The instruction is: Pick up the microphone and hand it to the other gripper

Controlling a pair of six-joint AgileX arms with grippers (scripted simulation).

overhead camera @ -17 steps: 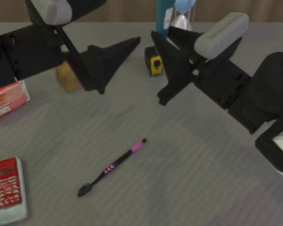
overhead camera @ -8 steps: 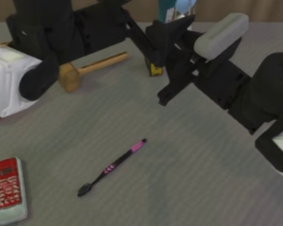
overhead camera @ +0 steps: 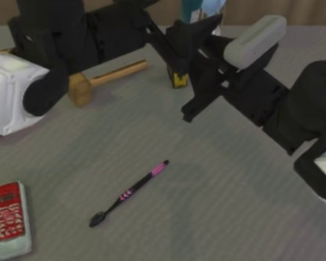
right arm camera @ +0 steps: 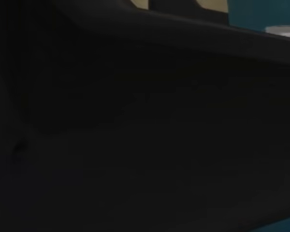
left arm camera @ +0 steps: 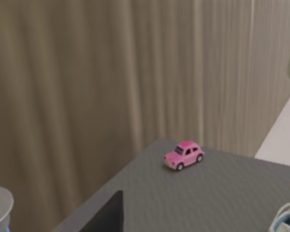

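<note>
No readable writing anywhere. Top view: microphone (overhead camera: pixel 191 10), teal handle and white strip, stood at the far edge between the meeting left gripper (overhead camera: pixel 180 33) and right gripper (overhead camera: pixel 198 81); could not tell either's jaw state. Left wrist view: pink toy car (left arm camera: pixel 183 154) on the table (left arm camera: pixel 208 203). Right wrist view: dark.
</note>
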